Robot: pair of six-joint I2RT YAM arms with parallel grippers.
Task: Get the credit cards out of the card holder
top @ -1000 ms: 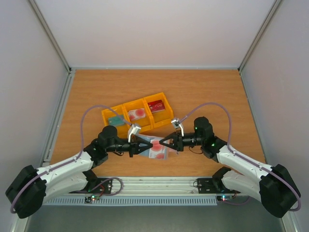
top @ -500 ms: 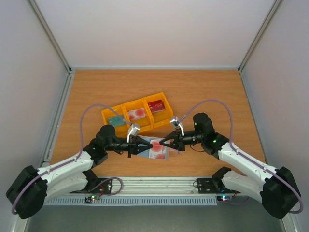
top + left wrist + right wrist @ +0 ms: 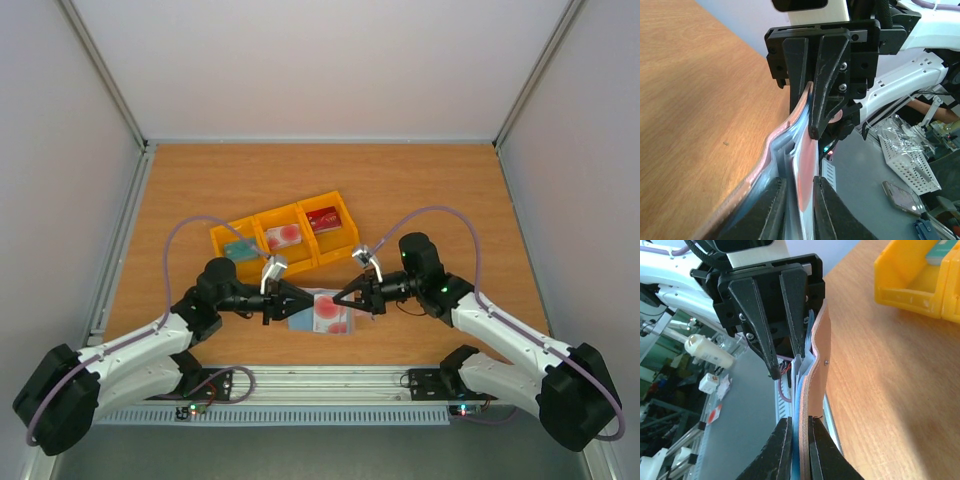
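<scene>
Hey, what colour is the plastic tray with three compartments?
The tray is yellow, clearest in the top external view.

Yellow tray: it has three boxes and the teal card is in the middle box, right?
No. The yellow tray does have three boxes, but the teal card lies in the left-end box, not the middle one. The top view shows it.

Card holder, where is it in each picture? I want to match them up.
Top external: the card holder lies low in the middle of the wooden table.
Left wrist: the card holder is edge-on at bottom middle, curving upward.
Right wrist: the card holder is edge-on in the middle, brown side facing right.
Shared landmark: the wooden table, seen in all three views.
</scene>
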